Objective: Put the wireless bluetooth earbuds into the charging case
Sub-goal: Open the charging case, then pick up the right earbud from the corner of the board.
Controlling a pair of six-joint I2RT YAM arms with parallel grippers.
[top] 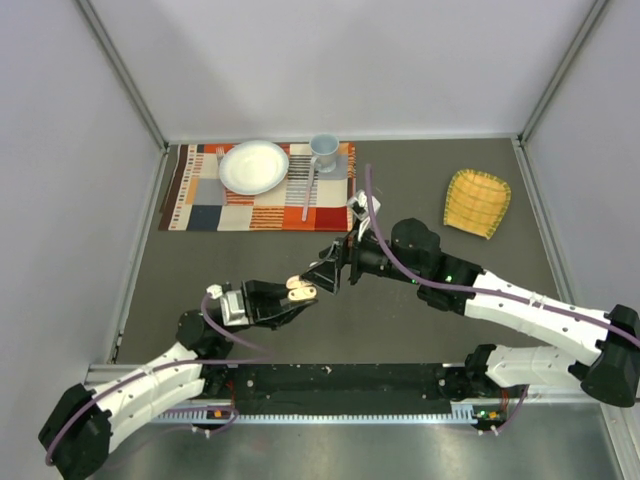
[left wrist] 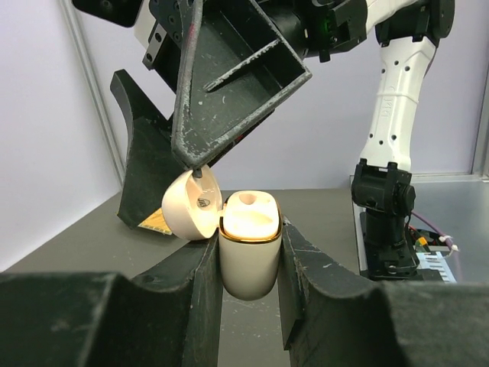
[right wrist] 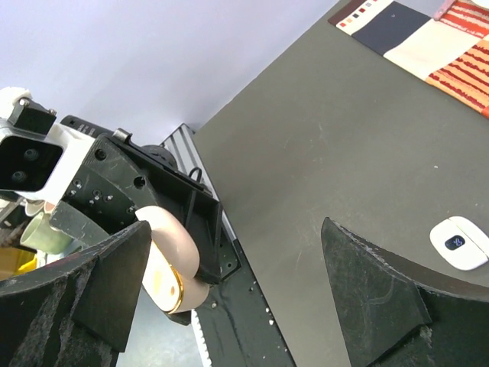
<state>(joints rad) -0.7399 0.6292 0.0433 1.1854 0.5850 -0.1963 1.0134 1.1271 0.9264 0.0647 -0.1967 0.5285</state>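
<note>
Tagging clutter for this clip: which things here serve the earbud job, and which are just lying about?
Job: open charging case, clamped in left gripper; open right gripper by its lid; second white case on table.
Lying about: placemat, plate, cup, spoon, yellow woven mat.

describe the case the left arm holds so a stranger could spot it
Above the dark table, nearer than the striped placemat, the left gripper is shut on a cream charging case. Its lid is flipped open beside a gold rim, unlike the closed white case lying on the table.
</note>
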